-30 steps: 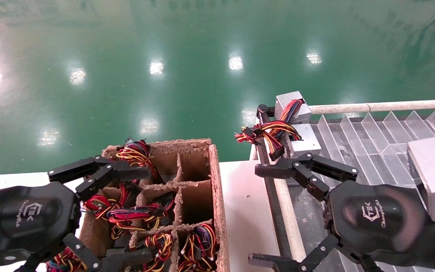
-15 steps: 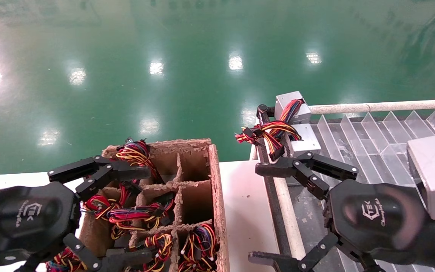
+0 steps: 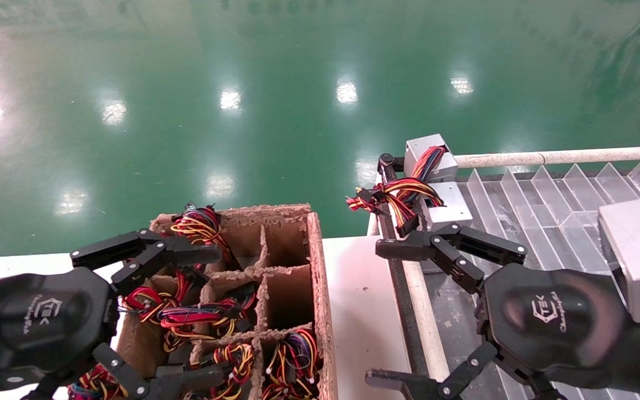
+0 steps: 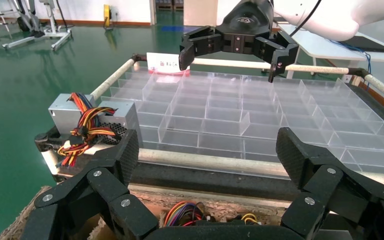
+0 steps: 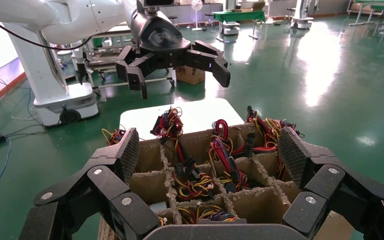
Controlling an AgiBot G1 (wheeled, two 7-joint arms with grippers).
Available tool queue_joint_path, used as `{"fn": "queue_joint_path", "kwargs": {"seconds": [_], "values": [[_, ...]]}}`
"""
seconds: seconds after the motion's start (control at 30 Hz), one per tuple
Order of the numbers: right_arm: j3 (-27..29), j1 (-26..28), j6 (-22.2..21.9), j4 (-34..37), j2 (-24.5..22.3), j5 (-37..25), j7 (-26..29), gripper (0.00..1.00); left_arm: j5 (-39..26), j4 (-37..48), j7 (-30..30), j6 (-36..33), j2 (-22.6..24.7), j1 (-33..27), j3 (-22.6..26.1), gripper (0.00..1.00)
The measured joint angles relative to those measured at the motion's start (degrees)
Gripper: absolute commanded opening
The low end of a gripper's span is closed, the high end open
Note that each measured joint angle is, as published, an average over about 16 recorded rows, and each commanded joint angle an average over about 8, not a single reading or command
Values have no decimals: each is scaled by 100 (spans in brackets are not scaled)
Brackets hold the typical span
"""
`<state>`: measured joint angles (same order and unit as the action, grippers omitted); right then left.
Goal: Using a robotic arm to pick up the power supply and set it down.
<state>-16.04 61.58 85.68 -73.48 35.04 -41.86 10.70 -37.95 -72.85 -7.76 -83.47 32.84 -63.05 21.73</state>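
The power supply (image 3: 446,206), a small grey box with a honeycomb grille (image 4: 121,118), sits at the far-left corner of the clear tray (image 3: 548,214). Its red, yellow and black wires (image 3: 392,197) spill over the tray's edge. My right gripper (image 3: 375,315) hovers open just in front of the box, its upper finger close below it, holding nothing. My left gripper (image 3: 220,314) hangs open and empty over the cardboard box (image 3: 314,261). Each wrist view shows its own jaws wide apart, left gripper (image 4: 207,150) and right gripper (image 5: 209,150).
A second grey box (image 3: 428,151) with an orange-blue wire band stands right behind the power supply. Wire bundles (image 3: 203,316) fill several cells of the cardboard box. A white table strip (image 3: 359,300) separates the box from the tray rail (image 3: 553,157). Green floor lies beyond.
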Motion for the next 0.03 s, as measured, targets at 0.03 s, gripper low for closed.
{"fn": "queue_joint_path", "kwargs": {"seconds": [0.03], "values": [[0, 0, 0, 0, 0, 0, 0, 100, 0, 0, 0, 0, 0, 0, 0, 100]]}}
